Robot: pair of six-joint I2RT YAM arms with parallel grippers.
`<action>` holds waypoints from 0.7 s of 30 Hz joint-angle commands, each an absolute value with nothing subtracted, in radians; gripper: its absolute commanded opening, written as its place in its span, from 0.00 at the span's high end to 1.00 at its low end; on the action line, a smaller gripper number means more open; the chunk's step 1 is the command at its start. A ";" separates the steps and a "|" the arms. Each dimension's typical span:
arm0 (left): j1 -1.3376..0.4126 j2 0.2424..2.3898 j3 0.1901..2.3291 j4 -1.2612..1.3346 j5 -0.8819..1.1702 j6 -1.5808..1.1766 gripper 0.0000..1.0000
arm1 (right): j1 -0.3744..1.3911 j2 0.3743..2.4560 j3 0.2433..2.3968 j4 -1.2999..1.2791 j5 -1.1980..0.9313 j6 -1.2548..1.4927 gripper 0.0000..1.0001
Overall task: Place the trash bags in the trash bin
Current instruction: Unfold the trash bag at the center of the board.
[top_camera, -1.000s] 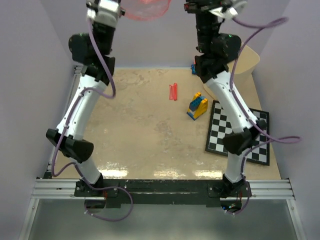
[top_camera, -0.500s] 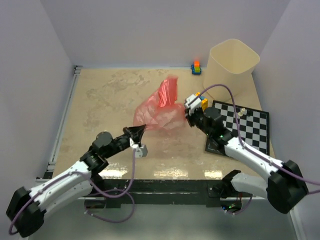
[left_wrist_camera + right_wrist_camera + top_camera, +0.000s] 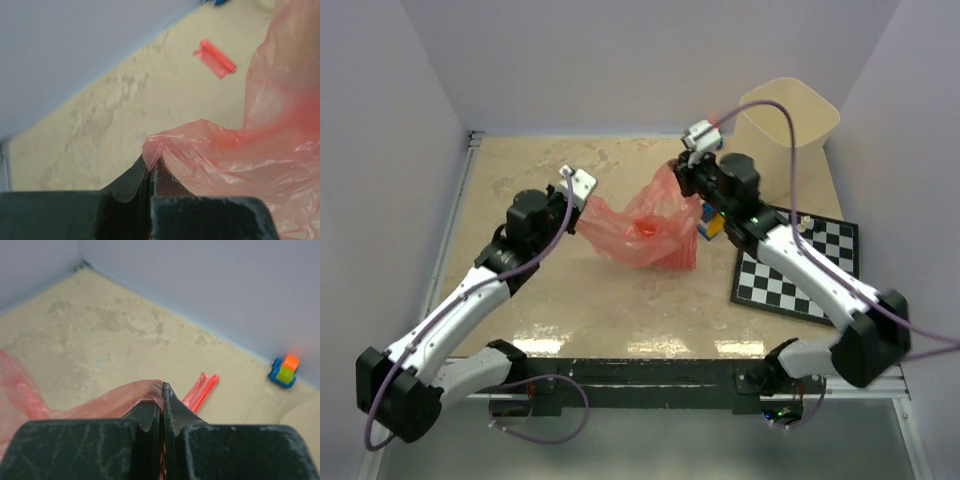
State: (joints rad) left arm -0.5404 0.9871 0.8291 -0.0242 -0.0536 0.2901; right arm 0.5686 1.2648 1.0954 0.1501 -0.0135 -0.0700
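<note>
L end effector (image 3: 582, 202) clamped on sack (image 3: 645, 232) at its 10 o'clock edge; R end effector (image 3: 682, 180) pinches its 1 o'clock corner. Sack hangs stretched btw them over mid-desk (image 3: 570, 295). Bin (image 3: 788, 125) upright at sack's 2 o'clock, apart. Strip (image 3: 215, 58) lies on desk.

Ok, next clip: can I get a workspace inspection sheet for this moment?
Surface: beige mottled tabletop, no spills seen.
Job's things: crinkly translucent red plastic sack stretched between both grippers; narrow folded red strip lying loose; cream plastic bin upright, far right corner.
Clutter: black-and-white checkerboard, yellow-and-blue toy block, small orange-green-blue toy.
Grippers: left gripper and right gripper each shut on a sack edge.
Cables: purple cables loop off both arms, none seen snagged.
Surroundings: plain lilac walls.
</note>
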 commanded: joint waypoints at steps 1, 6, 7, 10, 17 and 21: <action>-0.372 1.208 1.048 -0.152 -0.060 0.032 1.00 | 0.500 1.566 1.295 0.106 0.041 -0.006 1.00; -0.253 1.536 1.525 -0.201 -0.055 0.009 1.00 | 0.462 1.952 1.969 0.002 0.035 -0.063 1.00; -0.246 1.592 1.634 -0.202 -0.048 0.009 1.00 | 0.459 2.030 2.162 -0.043 0.038 -0.072 1.00; -0.241 1.713 1.978 -0.164 -0.028 0.063 1.00 | 0.457 2.195 2.619 -0.011 0.034 -0.095 1.00; -0.314 1.582 1.915 0.620 0.132 0.335 1.00 | 0.480 1.834 2.104 0.995 0.014 -0.113 1.00; -0.468 1.525 1.615 1.009 0.297 0.760 1.00 | 0.532 1.757 1.947 1.049 -0.083 -0.219 1.00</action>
State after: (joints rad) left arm -0.3367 1.5627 1.8336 0.4885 0.0952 0.3515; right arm 0.4820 1.8381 2.0983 0.7021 0.0097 -0.1165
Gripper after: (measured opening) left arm 0.011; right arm 0.007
